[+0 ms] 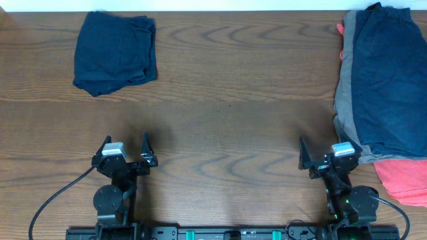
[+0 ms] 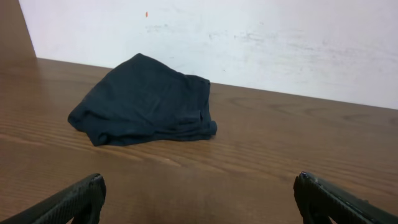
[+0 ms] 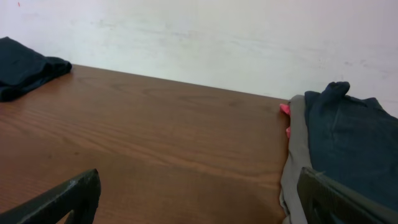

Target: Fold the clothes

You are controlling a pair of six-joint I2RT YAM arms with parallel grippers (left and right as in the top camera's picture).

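A folded pair of dark navy shorts (image 1: 115, 52) lies at the far left of the wooden table; it also shows in the left wrist view (image 2: 146, 102) and at the left edge of the right wrist view (image 3: 25, 71). A pile of unfolded clothes lies at the right edge: a navy garment (image 1: 390, 80) on top, a grey one (image 1: 344, 113) under it, a coral-red one (image 1: 403, 179) at the bottom. My left gripper (image 1: 125, 148) is open and empty near the front edge (image 2: 198, 196). My right gripper (image 1: 328, 152) is open and empty, just left of the pile (image 3: 199, 196).
The brown wooden table (image 1: 227, 100) runs between the two. A white wall (image 2: 249, 37) stands behind its far edge. The arm bases and black cables (image 1: 53, 203) sit along the front edge.
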